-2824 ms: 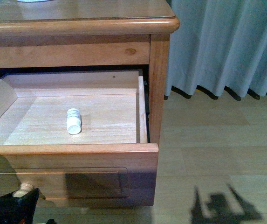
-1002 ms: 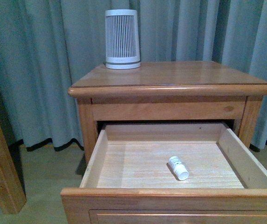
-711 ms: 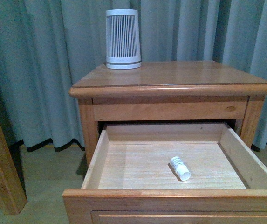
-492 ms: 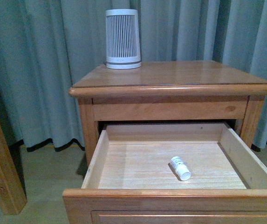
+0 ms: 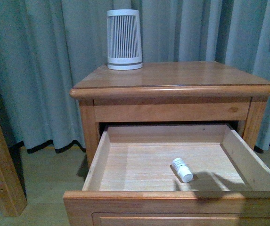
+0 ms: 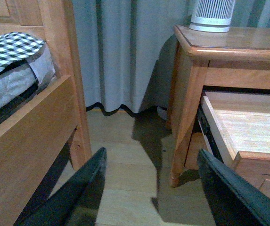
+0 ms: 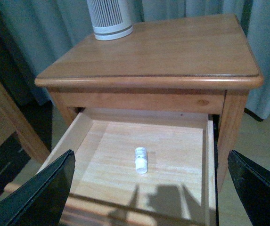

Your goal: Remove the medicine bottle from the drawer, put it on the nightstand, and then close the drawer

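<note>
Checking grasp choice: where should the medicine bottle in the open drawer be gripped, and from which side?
Mid-body of the medicine bottle, from straight above. It lies on its side on the drawer floor, away from the walls, so the open right tool can probably straddle its round sides rather than its ends.

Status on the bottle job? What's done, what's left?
Done: the drawer is pulled open. In hand: nothing is gripped. The medicine bottle lies on its side on the drawer floor, and the right gripper hangs open above the drawer. The left gripper is open too, low beside the bed frame. Left: grasp the bottle, set it on the nightstand top, close the drawer.
</note>
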You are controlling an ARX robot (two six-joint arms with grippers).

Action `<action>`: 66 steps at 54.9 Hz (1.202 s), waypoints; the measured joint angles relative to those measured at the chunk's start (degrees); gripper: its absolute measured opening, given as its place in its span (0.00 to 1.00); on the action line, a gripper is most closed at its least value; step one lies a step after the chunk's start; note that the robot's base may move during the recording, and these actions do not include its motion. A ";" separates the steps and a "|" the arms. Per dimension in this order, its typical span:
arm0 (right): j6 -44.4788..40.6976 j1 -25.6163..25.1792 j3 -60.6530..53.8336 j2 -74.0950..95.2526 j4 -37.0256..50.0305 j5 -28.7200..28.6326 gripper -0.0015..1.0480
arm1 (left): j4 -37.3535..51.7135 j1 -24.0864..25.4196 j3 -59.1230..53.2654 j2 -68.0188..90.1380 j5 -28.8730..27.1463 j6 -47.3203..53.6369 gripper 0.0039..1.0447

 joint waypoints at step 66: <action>-3.19 9.53 49.48 78.07 -2.91 10.60 0.56 | 0.00 0.00 0.00 0.00 0.00 0.04 0.94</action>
